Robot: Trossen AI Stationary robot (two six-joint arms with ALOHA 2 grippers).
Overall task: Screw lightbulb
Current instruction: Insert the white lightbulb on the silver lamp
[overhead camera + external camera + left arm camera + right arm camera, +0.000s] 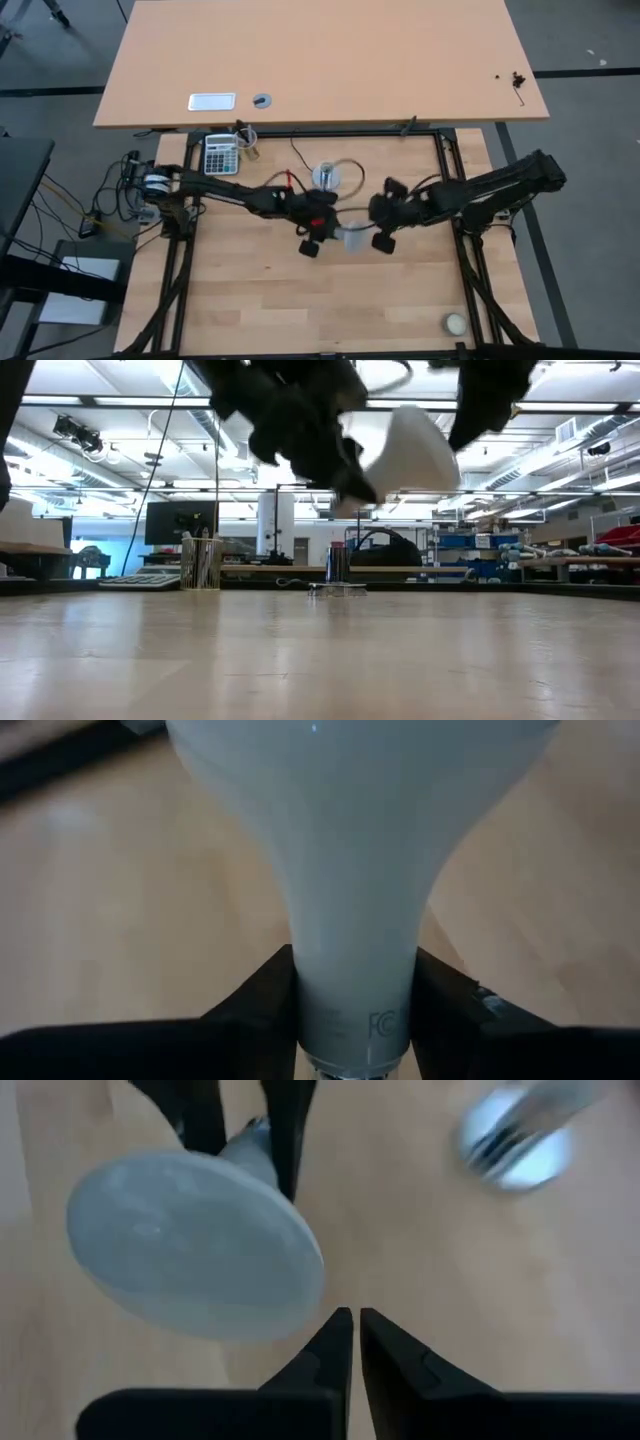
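Observation:
The lightbulb [350, 236], white and frosted, hangs above the middle of the table between my two grippers. In the low view the lightbulb [410, 450] is tilted and well clear of the tabletop. My left gripper [325, 236] reaches in from the table's left and is shut on the bulb. My right gripper [355, 1315] comes in from the right and stands just beside the bulb's round globe [195, 1245]. Its fingers are almost together, with nothing between them. The silver socket disc [326, 178] stands on the table beyond the bulb. My left gripper pinches the lightbulb's narrow neck [350, 990], just above the screw base, between its two fingers [265, 995]. The fingers come from the table's left, slanting down. The globe points away from the gripper, toward my right gripper. The bulb is lifted clear of the table.
A calculator [220, 153] and a pen holder [246, 143] stand at the far left of the work board. A small cream roll of tape lies near the front right corner. A second table [320, 60] lies beyond the frame.

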